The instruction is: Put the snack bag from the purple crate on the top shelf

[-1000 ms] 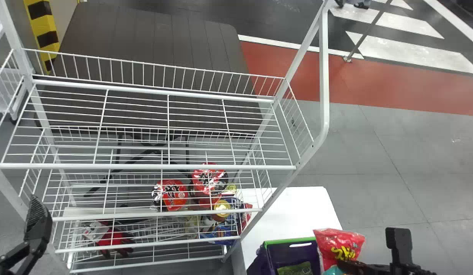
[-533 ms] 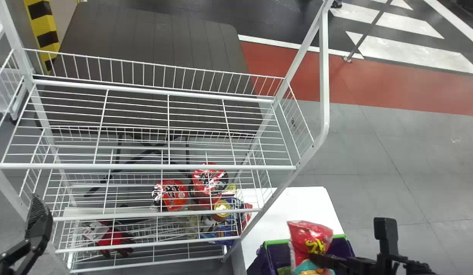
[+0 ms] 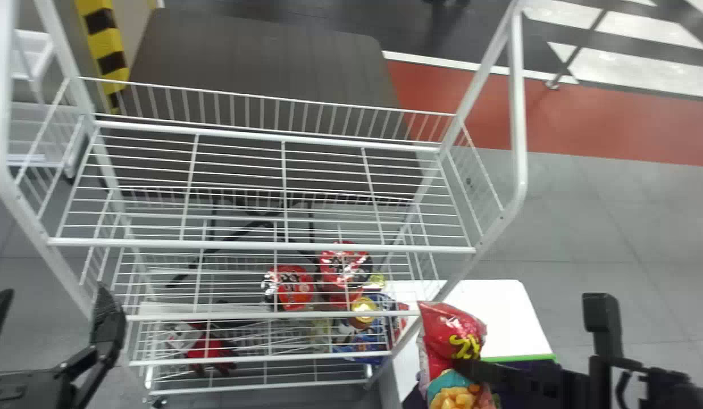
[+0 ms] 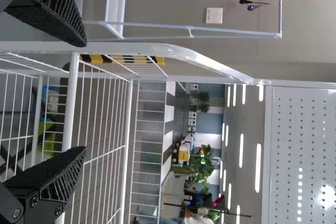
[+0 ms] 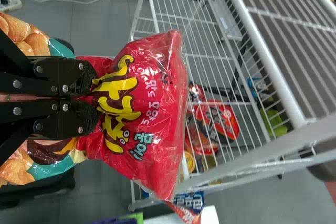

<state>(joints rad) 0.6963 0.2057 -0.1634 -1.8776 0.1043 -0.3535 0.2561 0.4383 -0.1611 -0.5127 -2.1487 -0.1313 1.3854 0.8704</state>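
The red snack bag [image 3: 451, 335] hangs at the lower right of the head view, above the purple crate [image 3: 527, 372] and beside the rack's right front corner. My right gripper [image 3: 471, 366] is shut on its middle. In the right wrist view the fingers of my right gripper [image 5: 86, 98] pinch the red snack bag [image 5: 144, 108]. The top shelf [image 3: 260, 245] of the white rack lies to the bag's upper left. My left gripper [image 3: 50, 318] stands open at the lower left, in front of the rack; in the left wrist view my left gripper [image 4: 84, 98] has nothing between its fingers.
Red packages [image 3: 294, 287] and other snacks lie on the lower shelves. A white table [image 3: 493, 307] stands right of the rack, under the crate. The rack's right post [image 3: 519, 113] rises between the top shelf and the open floor.
The right gripper has lifted the bag up and leftward from the crate. The head view has shifted, so the rack appears farther right, and more of the left gripper shows.
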